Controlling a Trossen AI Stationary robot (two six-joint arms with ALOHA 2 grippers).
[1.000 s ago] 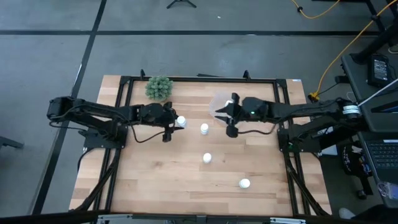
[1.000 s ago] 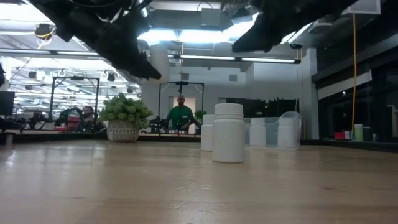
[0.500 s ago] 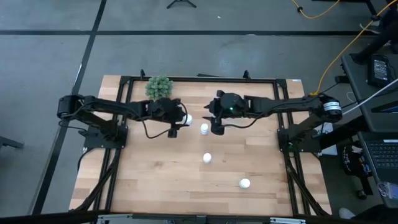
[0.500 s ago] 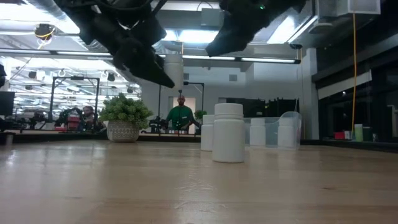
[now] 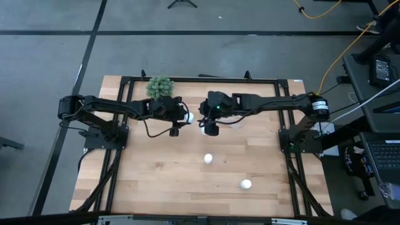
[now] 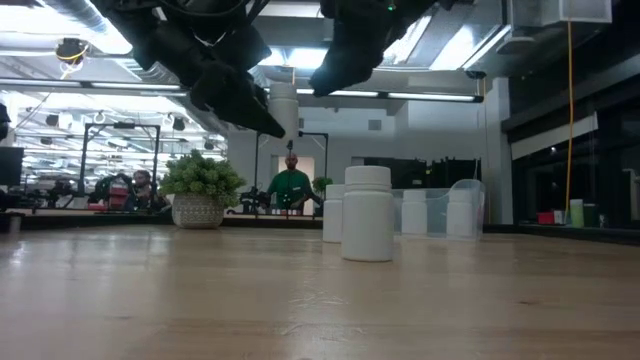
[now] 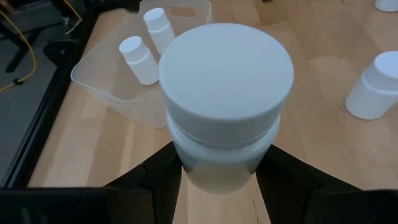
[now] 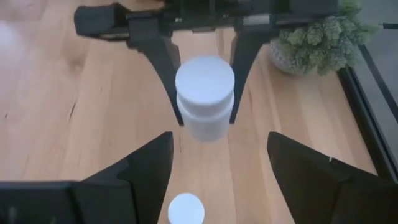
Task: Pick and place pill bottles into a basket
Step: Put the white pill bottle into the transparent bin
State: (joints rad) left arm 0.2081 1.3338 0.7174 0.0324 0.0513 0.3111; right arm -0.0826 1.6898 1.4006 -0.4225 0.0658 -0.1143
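Presently the left claw (image 7: 217, 171) grips an upright white pill bottle (image 7: 225, 102), smooth-capped, near the clear basket (image 7: 102, 84); the right claw (image 8: 214, 180) hangs open facing it.

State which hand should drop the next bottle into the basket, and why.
Right. The left hand is already shut on a pill bottle; the right hand is open and empty, moving in to take it. The basket already holds two bottles.

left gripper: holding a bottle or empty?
Holding. The left gripper is shut on a pill bottle, its fingers pressed to both sides; the right wrist view shows that bottle clamped above the table.
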